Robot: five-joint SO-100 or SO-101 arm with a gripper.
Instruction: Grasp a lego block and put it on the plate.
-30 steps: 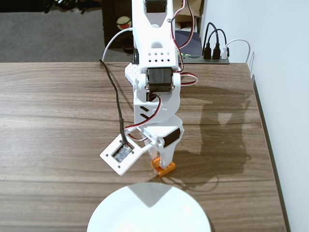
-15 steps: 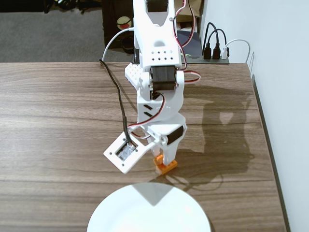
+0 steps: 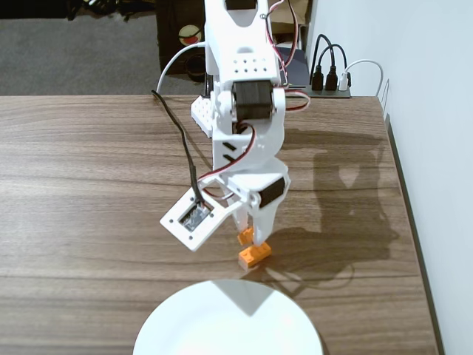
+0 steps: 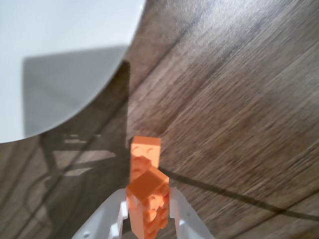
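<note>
Jaws pinching lego block (image 4: 148,205) | lifted off table (image 3: 89,170) | second block (image 3: 254,254) below | plate (image 3: 222,329) near

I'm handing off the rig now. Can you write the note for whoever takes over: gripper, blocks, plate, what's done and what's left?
Gripper: shut on one orange block, lifted off the table.
Second block: on the table under the gripper, just short of the plate.
Plate: empty, at the near edge in the fixed view.
Done: grasp and lift.
Left: carry the held block over the plate, lower and release.
</note>
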